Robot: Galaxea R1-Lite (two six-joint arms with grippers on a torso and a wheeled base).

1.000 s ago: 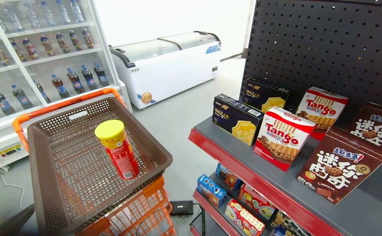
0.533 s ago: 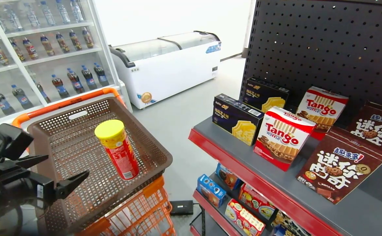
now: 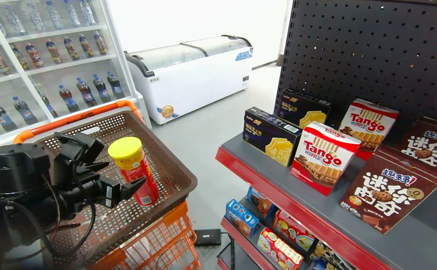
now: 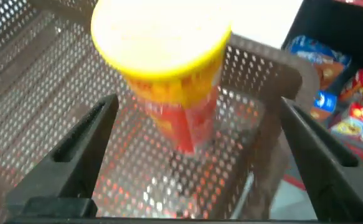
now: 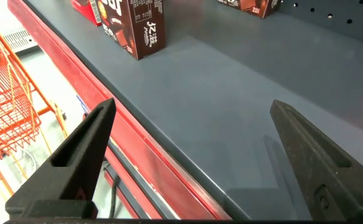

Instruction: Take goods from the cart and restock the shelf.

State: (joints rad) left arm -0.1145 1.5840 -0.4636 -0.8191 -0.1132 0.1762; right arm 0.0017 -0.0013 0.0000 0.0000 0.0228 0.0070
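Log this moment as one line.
phase: pre-grasp | left gripper: open, at can in cart basket | right gripper: open, above shelf

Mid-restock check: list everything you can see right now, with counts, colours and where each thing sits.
can: 1, red with yellow lid, upright in the basket
basket: 1, brown, on the cart
cart: 1, orange, beside the shelf
dark boxes: 2, navy, shelf's left end, one behind the other
wafer boxes: 2, red and white, middle of the shelf
cookie boxes: 2, brown, right of the wafer boxes
shelf: 1, grey with red edge, bare stretch at the near end
snack packs: several, mixed colours, lower shelf
freezer: 1, white, on the floor behind
drinks cooler: 1, white, bottles inside, behind the cart
left gripper: 1, black, open, at the can
right gripper: 1, black, open, above the bare shelf
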